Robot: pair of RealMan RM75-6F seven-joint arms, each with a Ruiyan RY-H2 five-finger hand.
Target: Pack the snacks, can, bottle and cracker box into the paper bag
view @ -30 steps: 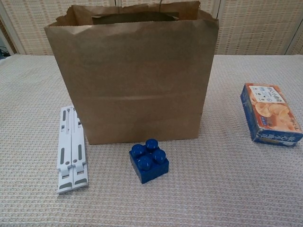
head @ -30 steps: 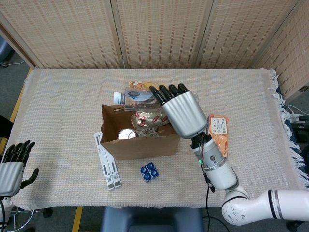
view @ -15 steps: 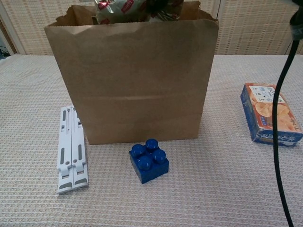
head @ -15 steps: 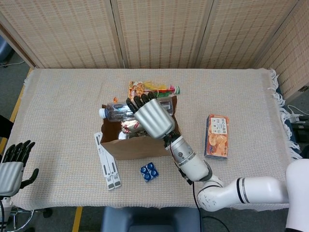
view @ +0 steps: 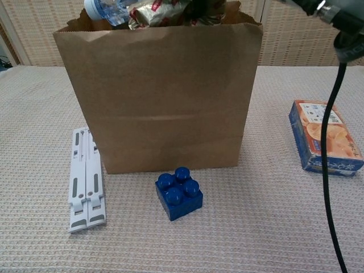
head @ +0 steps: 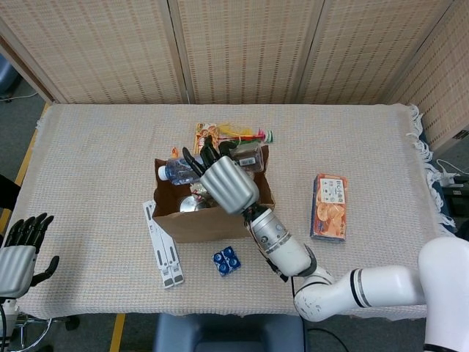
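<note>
The brown paper bag (head: 212,220) stands open at the table's middle and fills the chest view (view: 159,96). My right hand (head: 223,182) hovers over its mouth and lets go of the clear water bottle (head: 176,171), which lies across the bag's top with its cap to the left (view: 101,8). A foil snack packet (view: 162,11) shows at the rim beside the bottle. A silver can top (head: 190,205) shows inside the bag. Colourful snack packets (head: 220,133) lie just behind the bag. The orange cracker box (head: 329,207) (view: 325,136) lies flat to the right. My left hand (head: 18,253) is off the table's lower left, holding nothing.
A blue toy brick (head: 226,259) (view: 178,192) sits in front of the bag. A white folded stand (head: 163,243) (view: 85,179) lies at the bag's left front. The right arm's black cable (view: 329,148) hangs in front of the cracker box.
My right hand has carried the bottle from behind the bag leftward and down onto the bag's mouth. The bottle's cap and a foil packet now show above the rim in the chest view.
</note>
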